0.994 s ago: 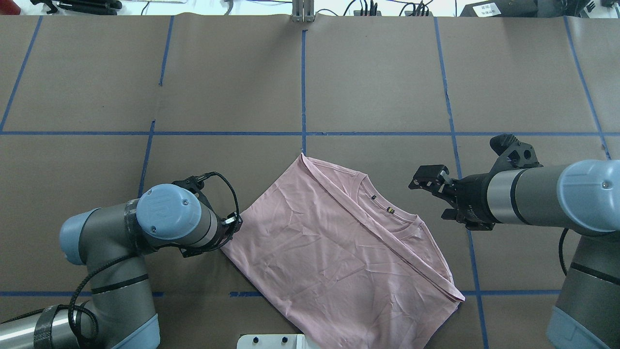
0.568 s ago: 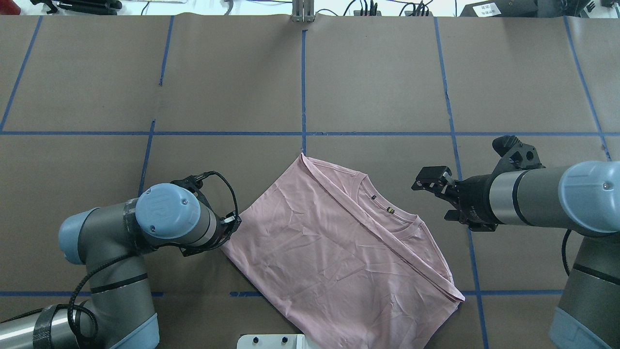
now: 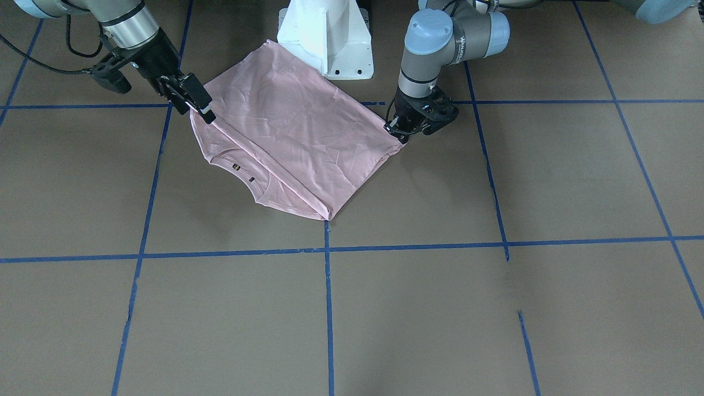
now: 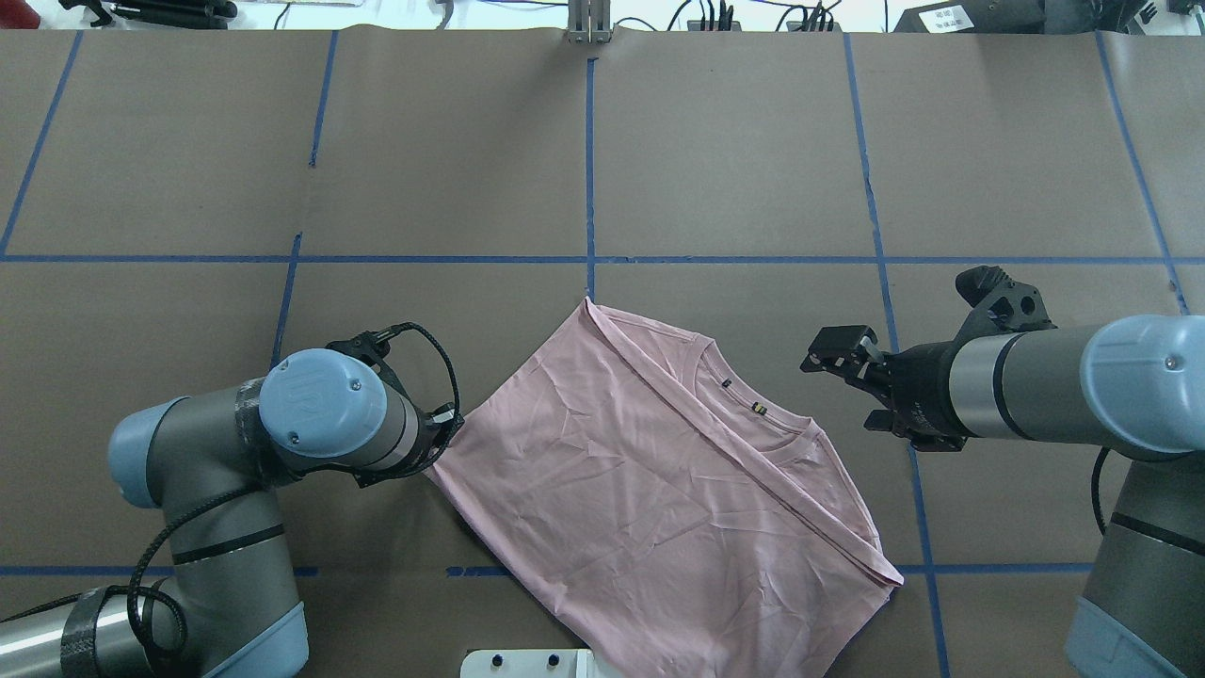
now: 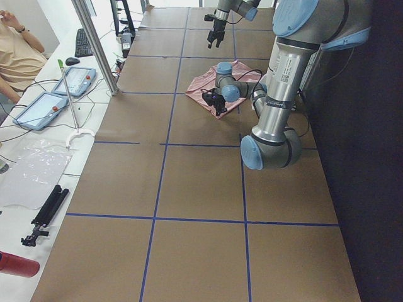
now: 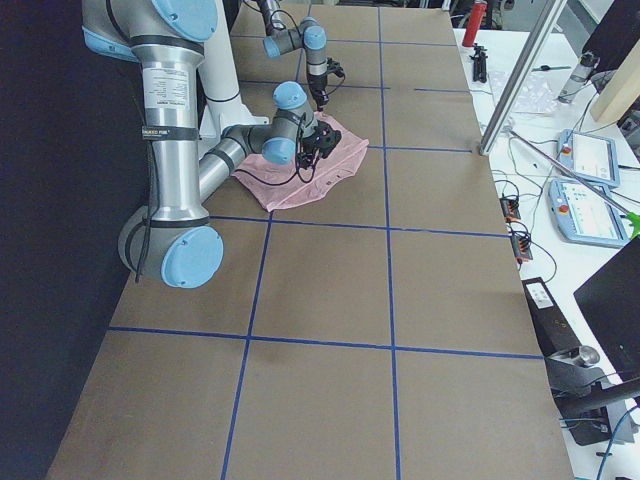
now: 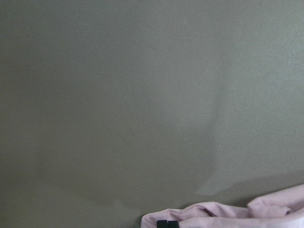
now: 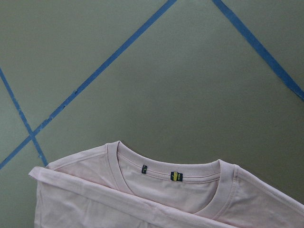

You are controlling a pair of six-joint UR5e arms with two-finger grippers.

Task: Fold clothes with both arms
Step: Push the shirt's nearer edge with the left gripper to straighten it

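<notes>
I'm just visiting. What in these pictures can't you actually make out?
T-shirt's corner nearest the robot: cut off by the overhead view's bottom edge.
Collar labels: lettering too small in the right wrist view.
T-shirt's underside: hidden in every view.

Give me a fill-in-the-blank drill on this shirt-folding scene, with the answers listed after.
1. The T-shirt on the table is pale ___.
2. The left gripper pinches the shirt's corner; the right gripper holds ___.
3. The table's grid lines are ___ tape.
4. The right wrist view looks down on the shirt's ___.
Missing words: pink; nothing; blue; collar.
</notes>
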